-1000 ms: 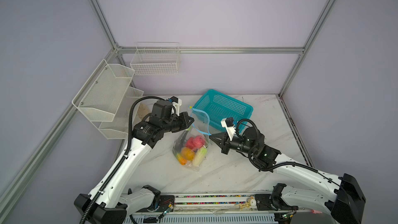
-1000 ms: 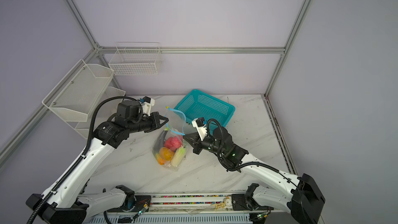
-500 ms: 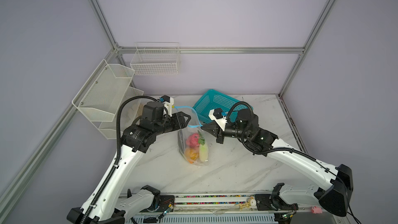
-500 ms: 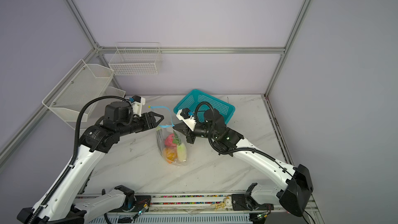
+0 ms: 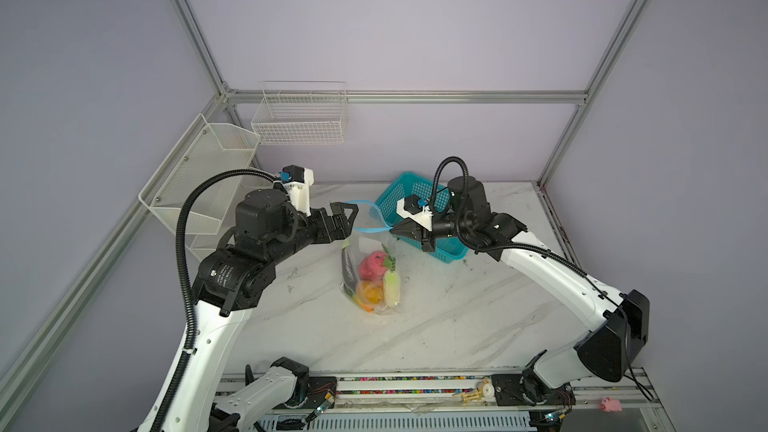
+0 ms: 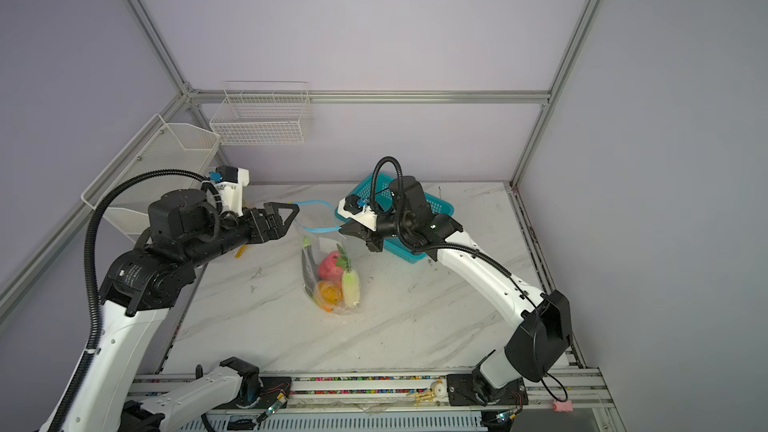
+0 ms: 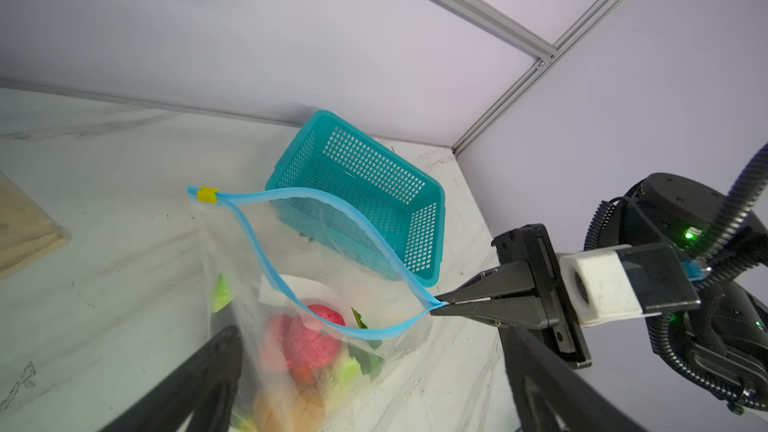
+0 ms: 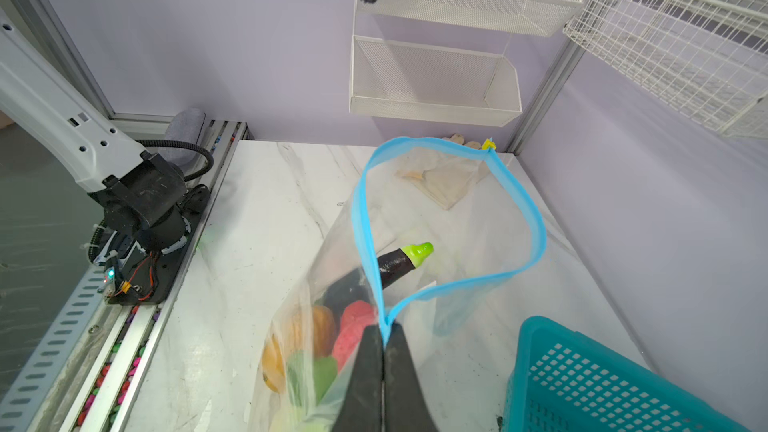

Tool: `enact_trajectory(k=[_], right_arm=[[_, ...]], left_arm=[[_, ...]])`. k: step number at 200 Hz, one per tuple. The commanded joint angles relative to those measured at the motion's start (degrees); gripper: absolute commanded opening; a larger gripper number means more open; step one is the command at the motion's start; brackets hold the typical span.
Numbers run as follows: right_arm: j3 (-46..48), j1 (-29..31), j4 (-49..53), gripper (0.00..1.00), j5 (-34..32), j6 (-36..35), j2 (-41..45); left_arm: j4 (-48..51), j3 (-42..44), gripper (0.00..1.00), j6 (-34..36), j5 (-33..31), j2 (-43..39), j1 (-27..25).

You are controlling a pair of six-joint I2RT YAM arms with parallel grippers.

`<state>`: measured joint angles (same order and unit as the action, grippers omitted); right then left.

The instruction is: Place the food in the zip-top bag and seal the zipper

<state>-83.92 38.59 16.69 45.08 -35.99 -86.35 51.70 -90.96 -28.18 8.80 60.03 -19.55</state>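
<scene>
The right gripper (image 5: pixel 395 231) pinches one end of the zipper (image 8: pixel 359 222), and the zip-top bag (image 5: pixel 370 259) hangs down to the worktop (image 5: pixel 457 317) with the food (image 5: pixel 376 280) inside. The left gripper (image 5: pixel 345 221) is spread wide, holding nothing. If that one pinch slips, the open bag could flop and spill.

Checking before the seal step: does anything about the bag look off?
Yes. The zip-top bag hangs by one end of its zipper, pinched in the right gripper; the mouth gapes wide and the open left gripper holds nothing. The food sits inside, none spilled.
</scene>
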Motion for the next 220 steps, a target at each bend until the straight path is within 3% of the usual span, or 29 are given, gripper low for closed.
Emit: enact_trajectory(k=[1, 27, 53, 90, 113, 142, 160, 187, 200, 209, 220], right_arm=[[-3.31, 0.09, 2.51, 0.0, 3.64, -6.78, 0.59], [-3.43, -0.09, 4.51, 0.0, 4.49, -10.52, 0.85], [-1.91, -1.01, 5.02, 0.0, 3.93, -13.15, 1.45], [-1.02, -4.09, 5.2, 0.0, 4.89, -14.95, 2.27], [-0.36, -6.09, 5.2, 0.0, 6.41, -16.66, 2.59], [0.15, -8.14, 5.28, 0.0, 9.32, -17.99, 1.8], [0.22, -8.99, 5.28, 0.0, 10.9, -18.32, 1.19], [-0.02, -10.34, 5.28, 0.0, 12.24, -19.44, 1.0], [0.4, -10.99, 5.2, 0.0, 13.28, -19.99, 1.35], [0.6, -11.38, 5.2, 0.0, 13.71, -20.32, 1.43], [0.76, -11.67, 5.15, 0.0, 14.04, -20.39, 1.44]], left_arm=[[-0.81, -5.56, 0.97, 3.37, -0.29, 2.02, 0.61], [-0.36, -6.99, 0.97, 8.91, 2.69, 4.06, 0.92], [2.4, -7.8, 0.97, 13.72, -0.23, 4.16, 1.18], [6.61, -5.11, 0.97, 22.14, 1.3, 0.91, 1.54], [8.59, -0.84, 0.96, 27.9, -2.1, -0.24, 1.91], [5.09, 5.22, 0.85, 35.55, 0.0, -1.23, 6.33], [0.93, 8.79, 0.83, 36.69, 5.64, -1.96, 10.05], [-9.06, 16.39, 0.84, 35.17, 14.05, -4.39, 19.94], [-15.25, 20.78, 0.84, 32.66, 21.1, -5.28, 24.57], [-19.38, 24.22, 0.83, 31.31, 29.52, -5.16, 27.26], [-22.99, 27.85, 0.78, 32.01, 37.17, -4.33, 28.12]])
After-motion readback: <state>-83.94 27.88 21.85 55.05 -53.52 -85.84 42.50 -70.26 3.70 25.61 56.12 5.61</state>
